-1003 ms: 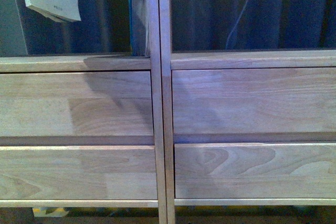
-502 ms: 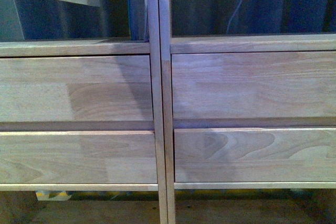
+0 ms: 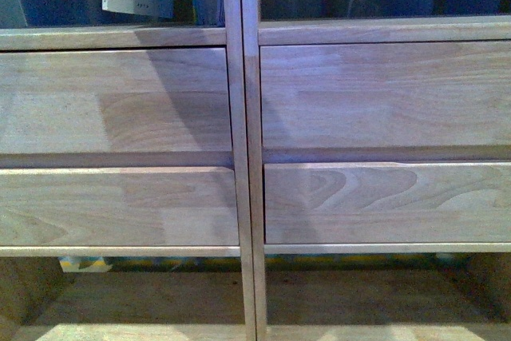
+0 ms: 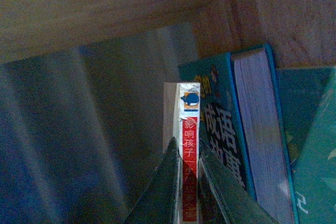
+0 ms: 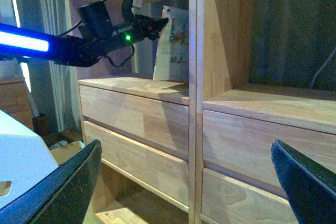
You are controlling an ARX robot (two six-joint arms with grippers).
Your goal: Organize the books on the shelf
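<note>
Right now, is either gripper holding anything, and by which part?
The left gripper pinches the thin book by its red-and-white spine edge, near the book's upper end. The right gripper is open and holds nothing.

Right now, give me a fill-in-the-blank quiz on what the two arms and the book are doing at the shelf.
1. The left gripper is shut on a thin book whose spine is mostly ____.
2. The right gripper is ____ and holds nothing.
3. In the front view the shelf shows ____ drawer-like front panels.
4. The held book is in the shelf's ____ column.
Missing words: red; open; four; left.
</note>
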